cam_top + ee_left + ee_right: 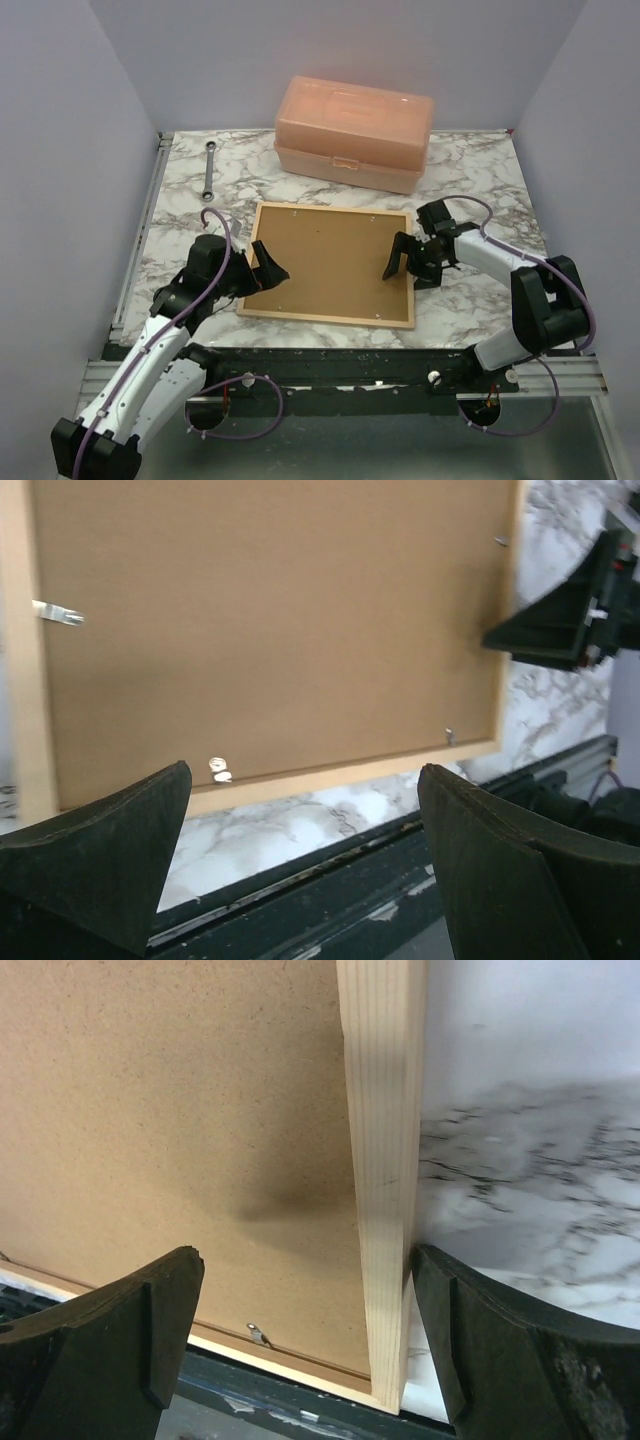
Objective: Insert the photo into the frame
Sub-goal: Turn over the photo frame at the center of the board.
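The frame (330, 318) lies flat in the middle of the worktop (480, 200), its back side up, with the brown backing panel (325, 265) sitting inside the pale wood moulding. Small metal tabs (57, 612) show along the inner border. The left gripper (268, 268) stands at the frame's left side, near its near-left corner, with the jaws spread wide and nothing between them. The right gripper (410, 265) is over the frame's right side, also released. In its wrist view the right strip of the moulding runs between the two fingers (470, 1350), close to one of them, but contact cannot be judged. A peach plastic box (355, 130) stands along the far edge, and a wrench (210, 172) lies near the far-left corner.
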Robot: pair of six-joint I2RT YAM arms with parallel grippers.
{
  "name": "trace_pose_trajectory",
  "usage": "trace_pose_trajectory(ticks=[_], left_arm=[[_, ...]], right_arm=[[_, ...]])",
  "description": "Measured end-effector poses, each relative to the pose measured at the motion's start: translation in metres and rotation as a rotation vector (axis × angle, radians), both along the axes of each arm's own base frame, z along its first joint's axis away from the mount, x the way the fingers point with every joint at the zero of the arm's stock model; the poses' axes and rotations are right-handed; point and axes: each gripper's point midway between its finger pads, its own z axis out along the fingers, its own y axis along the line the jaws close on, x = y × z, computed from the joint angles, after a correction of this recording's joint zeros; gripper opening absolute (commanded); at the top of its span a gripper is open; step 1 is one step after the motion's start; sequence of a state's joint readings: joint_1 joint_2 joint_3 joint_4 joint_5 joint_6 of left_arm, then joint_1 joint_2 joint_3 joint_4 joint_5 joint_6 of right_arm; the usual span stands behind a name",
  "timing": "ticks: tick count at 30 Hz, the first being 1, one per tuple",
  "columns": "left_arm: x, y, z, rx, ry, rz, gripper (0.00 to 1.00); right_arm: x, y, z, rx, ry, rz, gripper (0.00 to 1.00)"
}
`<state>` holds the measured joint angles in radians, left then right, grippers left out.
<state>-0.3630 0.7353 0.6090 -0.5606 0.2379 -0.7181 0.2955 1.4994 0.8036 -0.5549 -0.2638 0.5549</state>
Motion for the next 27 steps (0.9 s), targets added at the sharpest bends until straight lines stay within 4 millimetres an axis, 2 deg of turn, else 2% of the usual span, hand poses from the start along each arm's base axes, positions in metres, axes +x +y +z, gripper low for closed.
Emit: trace_pose_trajectory(ticks=[8, 14, 17, 20, 27], left_arm=[[-0.026, -0.037, 0.011, -0.090, -0.037, -0.152, 0.98], [-0.042, -0.065, -0.007, -0.031, 0.018, -0.261, 0.98], [-0.045, -0.073, -0.018, 0.016, 0.047, -0.283, 0.98], [-0.047, -0.082, -0.029, 0.058, 0.064, -0.299, 0.98], [-0.050, -0.103, -0.039, 0.141, 0.078, -0.332, 0.98]], right_arm=[[0.015, 0.034, 0.001, 0.004, 0.020, 0.066, 0.95], [0.018, 0.035, 0.001, -0.023, 0.000, 0.072, 0.95], [0.008, 0.028, 0.000, -0.041, -0.005, 0.077, 0.92], [-0.011, 0.020, -0.001, -0.053, 0.004, 0.079, 0.87], [-0.050, 0.013, -0.006, -0.078, 0.042, 0.088, 0.68]])
